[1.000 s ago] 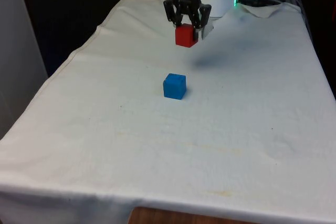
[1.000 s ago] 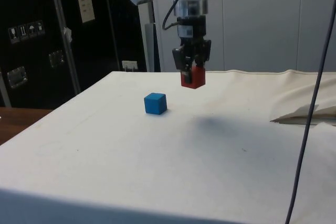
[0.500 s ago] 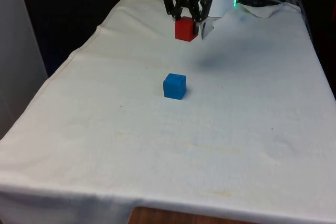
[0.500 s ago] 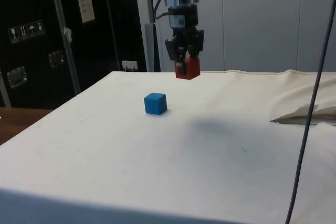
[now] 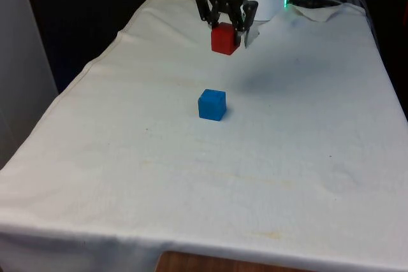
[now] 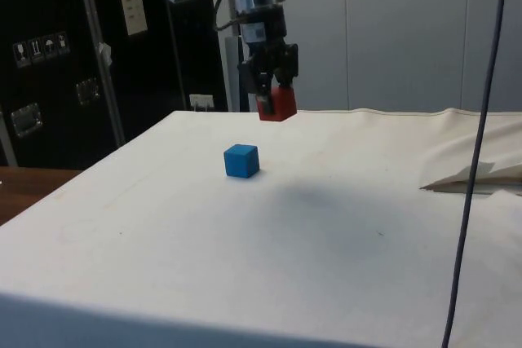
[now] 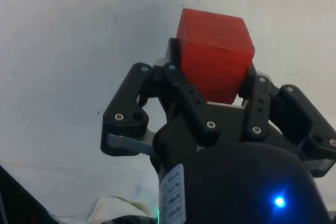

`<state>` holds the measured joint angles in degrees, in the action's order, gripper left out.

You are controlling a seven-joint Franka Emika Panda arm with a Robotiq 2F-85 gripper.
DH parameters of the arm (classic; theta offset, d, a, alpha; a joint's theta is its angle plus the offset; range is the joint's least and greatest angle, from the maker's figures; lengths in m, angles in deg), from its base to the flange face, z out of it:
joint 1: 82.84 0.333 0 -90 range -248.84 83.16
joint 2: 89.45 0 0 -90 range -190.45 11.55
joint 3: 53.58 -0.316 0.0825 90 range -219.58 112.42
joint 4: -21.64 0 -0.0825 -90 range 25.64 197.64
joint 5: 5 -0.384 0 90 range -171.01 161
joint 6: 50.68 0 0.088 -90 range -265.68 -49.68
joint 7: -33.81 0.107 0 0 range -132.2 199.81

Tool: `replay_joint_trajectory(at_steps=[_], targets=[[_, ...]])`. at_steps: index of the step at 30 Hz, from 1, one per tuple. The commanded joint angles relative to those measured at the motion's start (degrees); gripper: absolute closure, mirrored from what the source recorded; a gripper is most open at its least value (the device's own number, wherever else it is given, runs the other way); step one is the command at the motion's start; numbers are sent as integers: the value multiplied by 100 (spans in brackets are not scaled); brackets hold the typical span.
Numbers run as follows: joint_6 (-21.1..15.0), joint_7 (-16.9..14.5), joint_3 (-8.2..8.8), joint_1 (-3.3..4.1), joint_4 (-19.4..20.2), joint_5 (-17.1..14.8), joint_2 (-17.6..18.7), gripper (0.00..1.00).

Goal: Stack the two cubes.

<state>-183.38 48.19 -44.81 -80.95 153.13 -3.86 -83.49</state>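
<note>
Red cube [image 5: 225,38] clamped in my gripper [image 5: 226,30] hung upper centre; next I needed it above the blue cube [image 5: 211,104].

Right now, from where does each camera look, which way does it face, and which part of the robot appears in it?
Front view: looks along the table at the blue cube; shows the gripper holding the red cube.
Side view: from the table's side, dark cabinets behind; arm and gripper above the cloth.
Wrist view: on the wrist, facing the cloth; fingers clamp the red cube.
Shared: front and side views both show both cubes.
</note>
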Motion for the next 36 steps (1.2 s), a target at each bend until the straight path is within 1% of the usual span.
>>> replay_joint_trajectory(at_steps=[1,3,4,6,8,9,14,15,16,22,26,36], targets=[[103,-6,0,0,-120,-17,86,100],[160,-17,0,-6,-252,-23,172,100],[103,-6,0,-6,-218,0,149,100],[235,-34,0,-11,-453,-29,309,100],[258,-34,0,-11,-510,-29,350,100],[286,-40,0,-17,-647,-34,441,100],[315,-40,-6,-17,-928,-40,636,100],[246,-17,6,-11,-854,0,590,100],[327,-40,-6,-11,-1031,-40,716,100],[344,-29,-11,-6,-1283,-34,900,100],[315,-17,0,-6,-1306,0,934,100],[281,6,0,-11,-1255,-34,928,100]])
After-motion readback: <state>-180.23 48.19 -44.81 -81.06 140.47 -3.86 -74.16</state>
